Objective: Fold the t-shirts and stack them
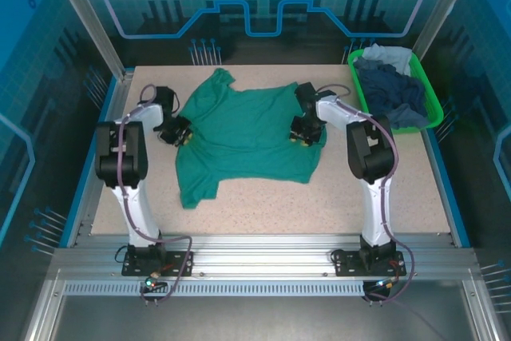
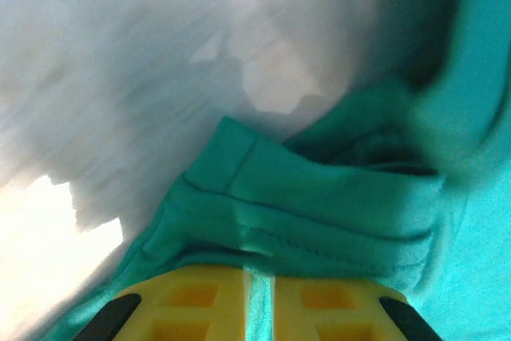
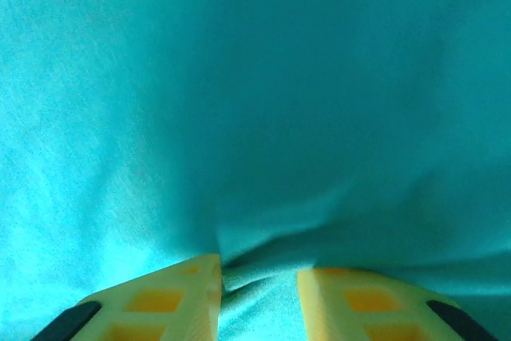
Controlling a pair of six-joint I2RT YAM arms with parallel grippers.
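Observation:
A teal-green t-shirt (image 1: 247, 137) lies spread on the table, one sleeve toward the back left. My left gripper (image 1: 182, 135) is at the shirt's left edge. In the left wrist view its yellow fingers (image 2: 200, 301) stand almost together with a strip of teal cloth (image 2: 319, 205) pinched between them, so the left gripper (image 2: 259, 289) is shut on the collar. My right gripper (image 1: 302, 137) rests on the shirt's right side. There the right gripper (image 3: 259, 281) is open, a pucker of teal cloth (image 3: 255, 117) lying between its parted fingers. Navy and pale grey-blue t-shirts (image 1: 391, 89) are piled in the basket.
A bright green plastic basket (image 1: 437, 105) stands at the back right corner of the speckled table (image 1: 279, 205). Blue enclosure walls ring the table. Bare tabletop lies in front of the shirt, toward the arm bases.

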